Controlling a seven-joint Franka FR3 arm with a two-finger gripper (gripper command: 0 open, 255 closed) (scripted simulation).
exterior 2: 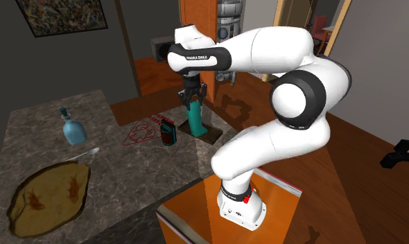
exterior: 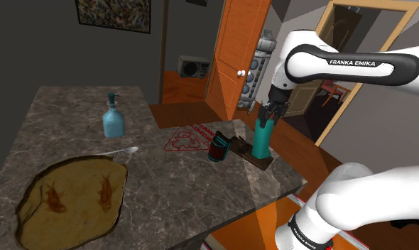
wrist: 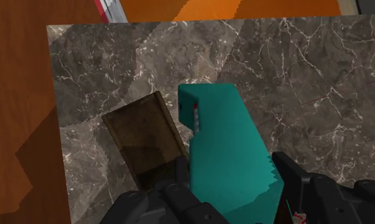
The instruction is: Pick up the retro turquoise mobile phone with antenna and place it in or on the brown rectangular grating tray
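The turquoise phone [exterior: 262,140] stands upright in my gripper [exterior: 268,117], which is shut on its upper end. Its lower end is at the brown rectangular tray [exterior: 241,150], which lies near the marble counter's right corner; I cannot tell whether they touch. From the second exterior view the phone [exterior 2: 195,118] hangs under the gripper [exterior 2: 193,97] over the tray [exterior 2: 213,133]. In the wrist view the black fingers of the gripper [wrist: 234,184] clasp the phone's teal body [wrist: 227,146], with the dark tray [wrist: 145,137] just beside it.
A dark teal mug [exterior: 219,148] stands right beside the tray, next to a red wire trivet [exterior: 187,138]. Further along the counter are a blue pump bottle [exterior: 113,118], a spoon [exterior: 119,152] and a large brown slab [exterior: 73,199]. The counter edge [exterior: 286,186] drops off close to the tray.
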